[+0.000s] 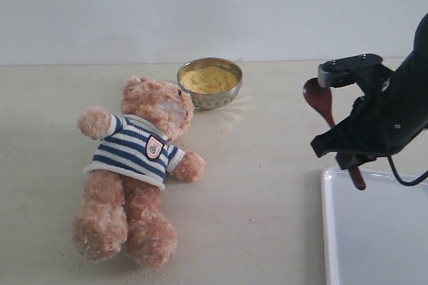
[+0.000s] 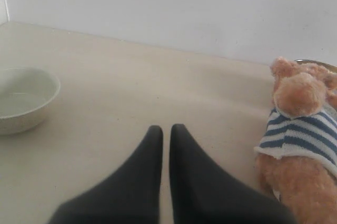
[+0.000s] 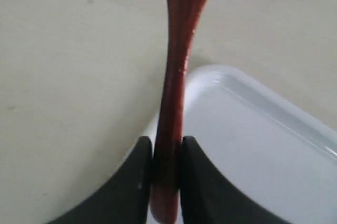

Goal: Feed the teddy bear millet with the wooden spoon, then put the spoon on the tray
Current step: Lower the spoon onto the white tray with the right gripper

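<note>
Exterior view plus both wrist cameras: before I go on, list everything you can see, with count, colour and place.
teddy bear: one, light brown in a navy-and-white striped shirt, lying on its back on the table, left of centre
metal bowl: one, shiny silver, just behind the bear's head
millet: yellow grains, filling the metal bowl
wooden spoon: one, dark reddish-brown, held in the air near a corner of the tray
tray: one, white, at the lower right of the exterior view
pale bowl: one, off-white, on the table, seen only by the left wrist camera
table: one, beige, under everything
left claw: black, closed on nothing, near the bear
right claw: black, clamped on the spoon's handle
</note>
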`<state>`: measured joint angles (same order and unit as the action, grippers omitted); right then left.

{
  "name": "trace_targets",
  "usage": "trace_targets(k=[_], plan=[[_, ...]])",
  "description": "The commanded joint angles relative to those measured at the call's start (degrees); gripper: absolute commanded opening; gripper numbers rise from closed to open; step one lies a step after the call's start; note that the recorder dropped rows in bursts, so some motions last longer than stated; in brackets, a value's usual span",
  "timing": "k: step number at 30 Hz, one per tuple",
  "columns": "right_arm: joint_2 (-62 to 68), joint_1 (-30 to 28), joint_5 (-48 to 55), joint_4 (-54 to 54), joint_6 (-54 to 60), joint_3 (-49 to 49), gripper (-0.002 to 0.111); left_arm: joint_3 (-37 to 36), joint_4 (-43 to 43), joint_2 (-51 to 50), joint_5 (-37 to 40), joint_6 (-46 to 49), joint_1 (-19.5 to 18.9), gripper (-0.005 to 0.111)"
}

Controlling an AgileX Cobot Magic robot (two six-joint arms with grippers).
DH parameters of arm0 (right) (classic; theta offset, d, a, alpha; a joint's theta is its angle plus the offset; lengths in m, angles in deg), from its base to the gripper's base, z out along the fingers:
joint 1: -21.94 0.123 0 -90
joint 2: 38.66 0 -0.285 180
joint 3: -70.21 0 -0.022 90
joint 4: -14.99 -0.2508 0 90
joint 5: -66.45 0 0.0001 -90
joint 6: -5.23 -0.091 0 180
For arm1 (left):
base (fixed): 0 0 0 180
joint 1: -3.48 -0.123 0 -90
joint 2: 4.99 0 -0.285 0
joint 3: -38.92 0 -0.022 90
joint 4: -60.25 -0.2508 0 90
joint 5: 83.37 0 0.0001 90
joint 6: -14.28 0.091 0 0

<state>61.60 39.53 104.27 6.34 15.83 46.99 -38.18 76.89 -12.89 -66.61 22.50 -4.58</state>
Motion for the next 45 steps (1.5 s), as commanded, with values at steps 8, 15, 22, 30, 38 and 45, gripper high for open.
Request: trace_targets(k=[8,15,22,30,38,45], plan=[[1.75,-4.51,13.16,6.14,-6.09,-4.47,0.000,-0.12,0.27,0.11,-0.01,-0.68,-0.07,0.005],[1.75,-4.51,11.53,2.36,-5.55,-10.22,0.000,-0.12,0.27,0.11,-0.01,-0.68,-0.07,0.005],[2.02,-4.51,7.81,2.88,-5.55,-11.57,0.000,-0.12,0.27,0.11,-0.01,-0.68,-0.07,0.005],[2.16,-4.51,9.72,2.88,-5.55,-12.10,0.000,-0.12,0.27,0.11,-0.01,-0.68,-0.07,0.005],[2.16,-4.51,6.69,4.51,-6.05,-12.13,0.000,-0.12,0.27,0.11,-0.01,-0.68,-0.07,0.005],[2.26,-4.51,5.24,7.04,-6.71,-12.13,0.000,-0.12,0.27,0.11,-0.01,-0.68,-0.07,0.005]])
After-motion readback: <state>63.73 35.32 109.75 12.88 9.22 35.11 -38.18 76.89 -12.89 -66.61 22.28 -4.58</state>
